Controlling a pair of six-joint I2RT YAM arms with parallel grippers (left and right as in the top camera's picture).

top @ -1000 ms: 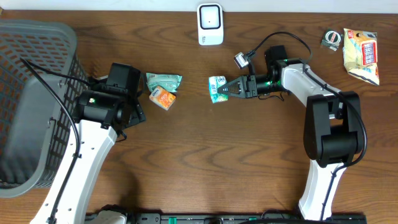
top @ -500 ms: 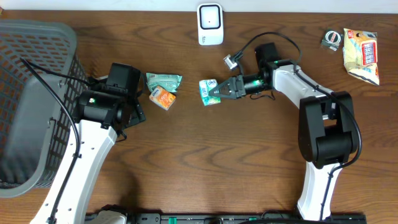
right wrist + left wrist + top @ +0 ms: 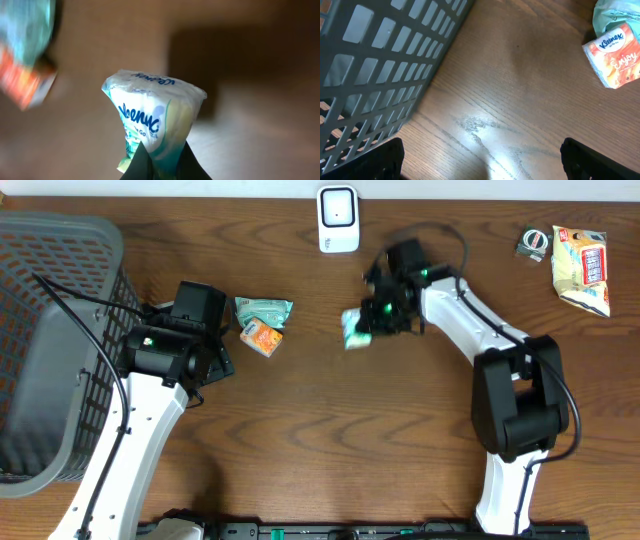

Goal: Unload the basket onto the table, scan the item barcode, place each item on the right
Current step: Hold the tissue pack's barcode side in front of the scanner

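Only the overhead view takes in the whole table (image 3: 330,440): a white scanner (image 3: 338,218) is stood at the far edge, a grey basket (image 3: 50,330) is set at the left, and a snack bag (image 3: 582,268) and a roll of tape (image 3: 533,243) are laid in the far right corner. The tissue pack (image 3: 354,328) is seen there only as a small blurred green-and-white shape, held over the wood on the near side of the scanner. In the right wrist view it is shown close: a soft white plastic pack with blue lettering and a green band, flared at the top and pinched narrow below. That lower end is clamped between the closed dark fingers (image 3: 135,167) of the right gripper (image 3: 161,162). The right arm is bent in from the right, its wrist blurred. In the left wrist view an orange pack (image 3: 615,60) and a teal pack (image 3: 615,15) are shown lying touching, and the basket's lattice wall is seen alongside. The left gripper (image 3: 480,165) is spread wide over bare wood, with nothing held.
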